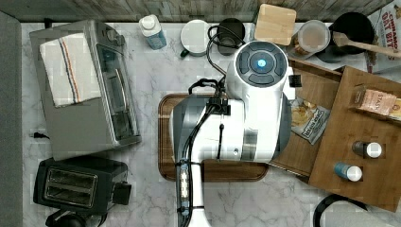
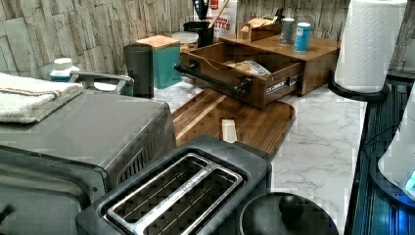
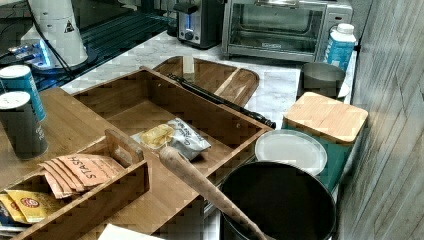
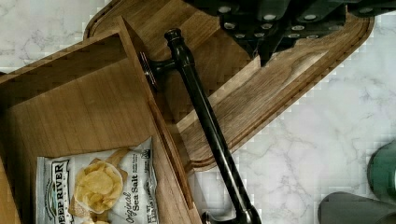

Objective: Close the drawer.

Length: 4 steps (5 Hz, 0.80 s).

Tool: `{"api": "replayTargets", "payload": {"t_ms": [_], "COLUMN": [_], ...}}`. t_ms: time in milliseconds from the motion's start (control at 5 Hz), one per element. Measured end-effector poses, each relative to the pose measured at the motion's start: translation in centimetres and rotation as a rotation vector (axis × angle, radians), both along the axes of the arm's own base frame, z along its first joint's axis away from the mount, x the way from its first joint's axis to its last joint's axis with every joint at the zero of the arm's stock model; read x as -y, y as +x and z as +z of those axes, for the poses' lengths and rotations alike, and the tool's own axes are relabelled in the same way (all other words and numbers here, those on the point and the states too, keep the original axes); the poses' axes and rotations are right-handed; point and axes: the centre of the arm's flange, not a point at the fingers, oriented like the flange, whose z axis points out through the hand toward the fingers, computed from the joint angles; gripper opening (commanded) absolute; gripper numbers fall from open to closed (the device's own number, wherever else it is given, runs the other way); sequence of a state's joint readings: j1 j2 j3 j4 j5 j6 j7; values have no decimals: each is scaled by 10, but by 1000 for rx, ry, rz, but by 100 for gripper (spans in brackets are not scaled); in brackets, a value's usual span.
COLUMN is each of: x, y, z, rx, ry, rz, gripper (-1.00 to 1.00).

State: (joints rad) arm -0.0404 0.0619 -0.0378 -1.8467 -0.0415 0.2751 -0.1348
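The drawer is a brown wooden box pulled out of its cabinet, toward the top view's left. A bag of chips lies on the drawer's flat bottom. A black bar handle runs along its front wall, over the dark serving board. My gripper hangs dark above that board, just outside the handle and apart from it. In the top view the white arm covers the drawer's front. The left view shows the drawer and its handle standing open, as does the right view.
Two small bottles and a tea-bag holder stand on the cabinet top. A toaster oven and a toaster are on the top view's left. A paper towel roll, a teal canister and a black pot stand near the drawer.
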Motion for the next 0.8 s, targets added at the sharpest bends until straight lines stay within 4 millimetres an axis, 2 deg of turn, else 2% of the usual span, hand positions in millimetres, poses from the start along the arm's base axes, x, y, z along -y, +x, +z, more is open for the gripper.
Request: {"api": "replayTargets", "payload": {"t_ms": [600, 800], "x": [10, 8], "y": [-1, 8], "z": [-16, -19], "rx": [-37, 16], "ry": [-8, -12], "rz": [-13, -6], "gripper": [-100, -100]}}
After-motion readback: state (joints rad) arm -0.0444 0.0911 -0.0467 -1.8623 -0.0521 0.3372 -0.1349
